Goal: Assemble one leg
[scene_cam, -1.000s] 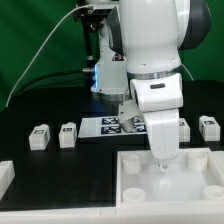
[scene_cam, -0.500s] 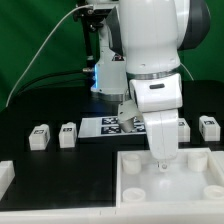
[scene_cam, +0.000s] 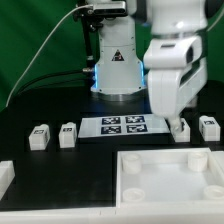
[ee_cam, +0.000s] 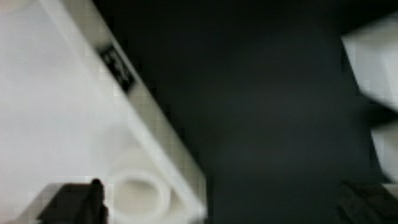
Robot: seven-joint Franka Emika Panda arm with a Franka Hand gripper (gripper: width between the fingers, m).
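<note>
Several small white legs with tags lie on the black table: two at the exterior view's left [scene_cam: 40, 137] [scene_cam: 67, 134] and two at its right [scene_cam: 181, 128] [scene_cam: 209, 127]. The big white tray [scene_cam: 165, 176] sits in front. My gripper [scene_cam: 172, 118] hangs just above the inner right-hand leg, partly hiding it. In the blurred wrist view my gripper [ee_cam: 217, 205] is open with mostly dark table between its fingertips [ee_cam: 71, 204]. The tray's edge and a corner hole [ee_cam: 139, 195] lie beside one finger. A white shape [ee_cam: 377, 70] shows at the far side.
The marker board [scene_cam: 122, 125] lies flat at the table's middle, in front of the arm's base [scene_cam: 115, 80]. A white block [scene_cam: 5, 175] sits at the front of the exterior view's left edge.
The gripper has lifted from over the middle of the tray's back part and swung up and to the exterior view's right, over the inner right-hand leg. The legs and tray have not moved.
</note>
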